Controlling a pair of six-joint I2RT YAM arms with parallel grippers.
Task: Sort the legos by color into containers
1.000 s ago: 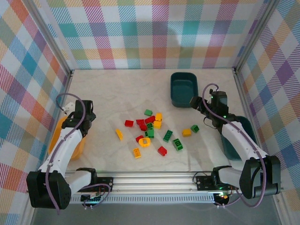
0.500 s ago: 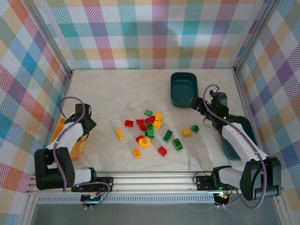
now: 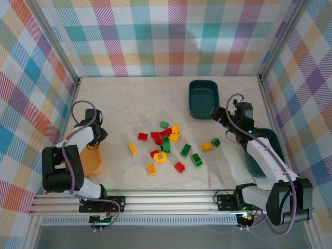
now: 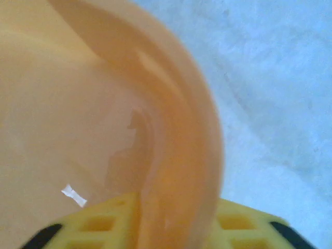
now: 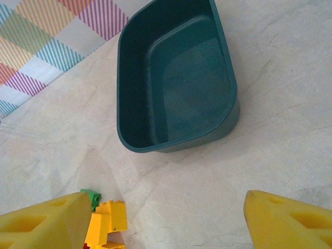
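Walls [image 3: 166, 36]: plaid cloth in pink, teal, yellow and purple on three sides, with grey metal posts at the corners. Table [image 3: 129, 104]: pale marbled beige, matt, with an aluminium rail [image 3: 171, 199] along the near edge.

Left side: the yellow-orange tub [image 3: 89, 162] sits by the left wall. The left arm is folded back over its far end. In the left wrist view the left fingers [image 4: 98, 228] straddle the tub [image 4: 78, 129]. One yellow pad is inside, one outside, and both are still closing on the wall. Bare table [image 4: 280, 104] lies beyond the rim.

Centre: the legos [image 3: 166, 145] are scattered loose on the table in red, green and yellow. They are densest mid-table and well apart from all three tubs. A lone yellow brick [image 3: 132, 149] is leftmost. A yellow and green pair [image 3: 210, 144] is rightmost.

Right side: the far teal tub [image 3: 203, 98] stands near the back wall. The right wrist view looks down into it [image 5: 176, 83]. The right fingers [image 5: 44, 218] are spread wide and grasp nothing. They hang over the table at this tub's near right corner, with the yellow bricks well below the pads. The second teal tub [image 3: 274, 141] sits against the right wall, partly hidden under the right arm.
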